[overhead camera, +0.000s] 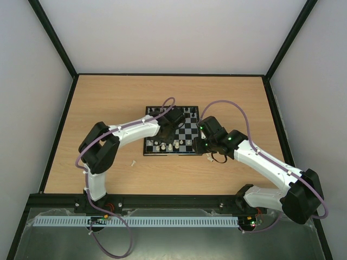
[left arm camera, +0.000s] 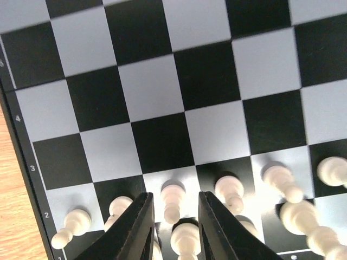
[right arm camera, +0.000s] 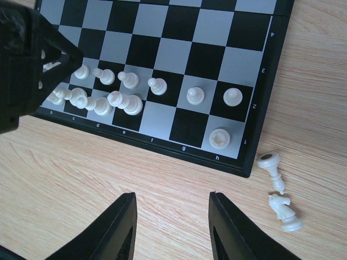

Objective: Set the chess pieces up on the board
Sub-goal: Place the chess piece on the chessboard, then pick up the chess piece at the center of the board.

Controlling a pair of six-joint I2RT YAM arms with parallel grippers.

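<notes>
Just beside the board's [right arm camera: 259, 125] corner lie two chess pieces [right arm camera: 283, 210].

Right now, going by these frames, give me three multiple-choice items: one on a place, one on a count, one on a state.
1. Where does the rook stand?
A) corner square h1 of the board
B) the middle of the board
C) off the board

2. How many white pieces are on the table beside that corner?
A) none
B) two
C) five

3. The right gripper is:
A) shut on the rook
B) open, holding nothing
C) shut, empty

Answers:
1 A, it sits above the h mark, beside the 1.
2 B, a bishop and a knight are there.
3 B, bare wood shows between its fingers.
</notes>
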